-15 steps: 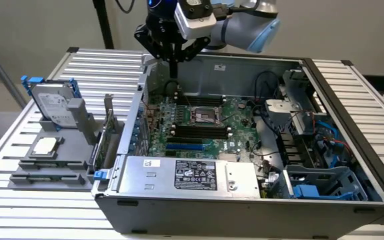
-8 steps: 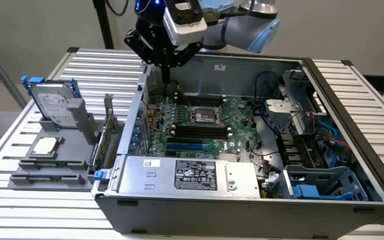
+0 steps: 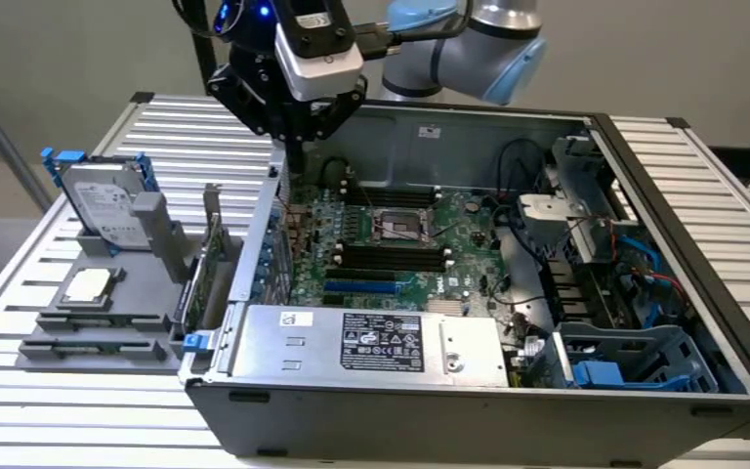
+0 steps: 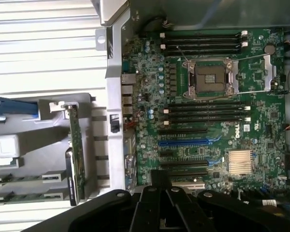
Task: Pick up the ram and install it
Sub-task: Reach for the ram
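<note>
My gripper (image 3: 294, 145) hangs above the open computer case's wall on the exterior view's left, over the motherboard's (image 3: 389, 234) edge. Its black fingers (image 4: 152, 203) are pressed together with nothing between them, so it is shut and holds nothing. Two ram sticks (image 4: 24, 178) lie edge-up in the grey holder (image 3: 114, 293) outside the case, well apart from the gripper; in the exterior view they show as thin strips (image 3: 89, 319). Black memory slots (image 4: 205, 111) sit on both sides of the processor socket (image 4: 207, 77).
The holder also carries a hard drive (image 3: 104, 205), a small silver processor chip (image 3: 89, 285) and an upright green expansion card (image 4: 75, 145). A power supply (image 3: 368, 342) fills the case's front, with cables and drive cages (image 3: 609, 283) at the exterior view's right. The slatted table (image 3: 75, 420) surrounds everything.
</note>
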